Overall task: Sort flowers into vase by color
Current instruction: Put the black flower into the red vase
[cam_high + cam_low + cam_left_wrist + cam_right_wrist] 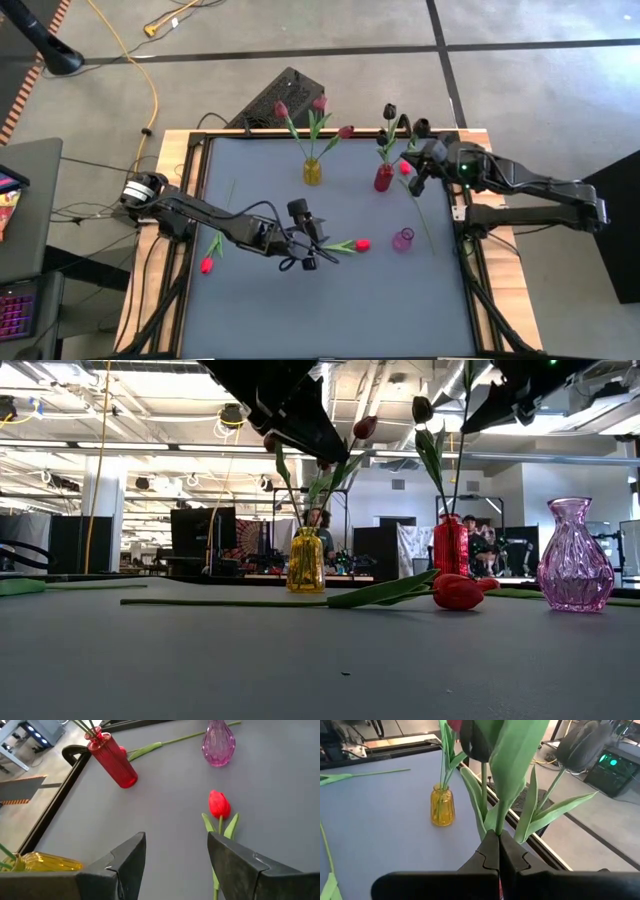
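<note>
Left gripper (309,243): hovers over the middle of the grey table top (270,310); fingers (127,857) stand apart with nothing between them; the left wrist view shows a bright red tulip (218,805) lying on the table just ahead of the gap.
Right gripper (416,168): at the far right part of the table, beside the red ribbed glass vase (384,178); jaws closed; the right wrist view shows them pinched on a green stem (506,795) with a broad leaf; which head belongs to that stem cannot be told.
Yellow ribbed glass vase (313,171): upright at the far middle of the table; holds three maroon-pink tulips (319,104) with long green leaves.
Red vase contents: two black tulips (389,112) standing up out of the neck.
Pink glass vase (402,240): upright to the right of centre, nearer than the red vase; apart from the red tulip head (362,244) lying just beside it.
Loose flowers: a second red tulip (208,262) lies at the left edge of the table; its green stem (230,194) runs toward the far side; another red tulip (405,168) lies with its head next to the red vase and its stem running toward the near edge.
Background: a person (321,525) shows in the room behind the yellow vase in the low view.
</note>
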